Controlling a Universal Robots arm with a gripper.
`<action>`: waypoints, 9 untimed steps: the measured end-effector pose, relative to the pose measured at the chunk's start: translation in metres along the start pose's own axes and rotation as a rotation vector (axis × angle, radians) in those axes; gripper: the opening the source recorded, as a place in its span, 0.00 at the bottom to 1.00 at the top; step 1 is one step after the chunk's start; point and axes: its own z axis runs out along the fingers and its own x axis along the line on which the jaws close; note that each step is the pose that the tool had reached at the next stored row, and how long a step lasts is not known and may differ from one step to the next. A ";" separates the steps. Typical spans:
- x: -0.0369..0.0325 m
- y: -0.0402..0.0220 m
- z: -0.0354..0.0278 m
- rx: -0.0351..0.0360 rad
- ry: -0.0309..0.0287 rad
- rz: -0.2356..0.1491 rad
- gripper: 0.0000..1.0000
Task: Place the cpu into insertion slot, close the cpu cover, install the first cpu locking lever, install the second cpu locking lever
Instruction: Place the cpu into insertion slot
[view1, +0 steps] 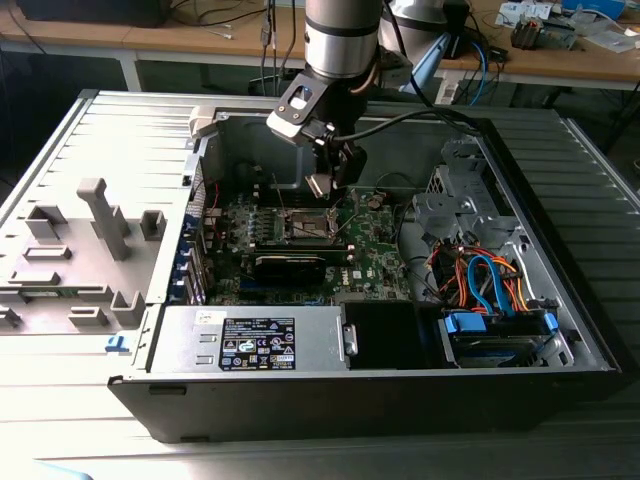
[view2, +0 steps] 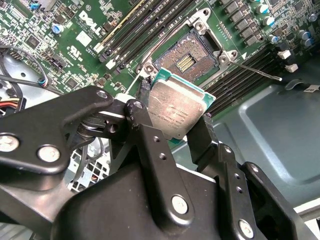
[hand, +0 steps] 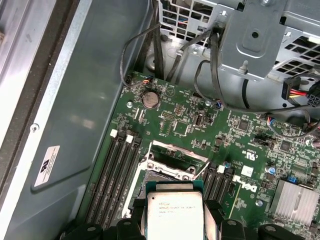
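My gripper (view1: 326, 182) hangs inside the open computer case and is shut on the cpu (view1: 317, 185), a thin square chip with a silvery top. In both wrist views the black fingers clamp the cpu (view2: 175, 111) (hand: 174, 216) by two opposite edges. The insertion slot (view2: 187, 59) (hand: 159, 181), a dark square socket with a metal rim, lies open on the green board just beyond the chip, which hovers above it without touching. The cpu cover (hand: 172, 171) stands swung up at the socket's far side. A thin wire lever (view2: 257, 71) sticks out beside the socket.
Memory slots (hand: 112, 175) flank the socket. A round coin battery (hand: 150, 98) sits near the case wall. A black heatsink block (view1: 290, 265), the power supply (view1: 255, 340), a drive cage (hand: 255, 35) and loose cables (view1: 480, 280) crowd the case.
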 end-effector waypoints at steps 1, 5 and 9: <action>0.0000 0.0000 0.0001 0.0000 -0.0001 0.002 0.55; 0.0000 0.0000 0.0003 0.0000 -0.0002 0.008 0.55; 0.0000 0.0000 0.0007 0.0000 -0.0004 0.016 0.55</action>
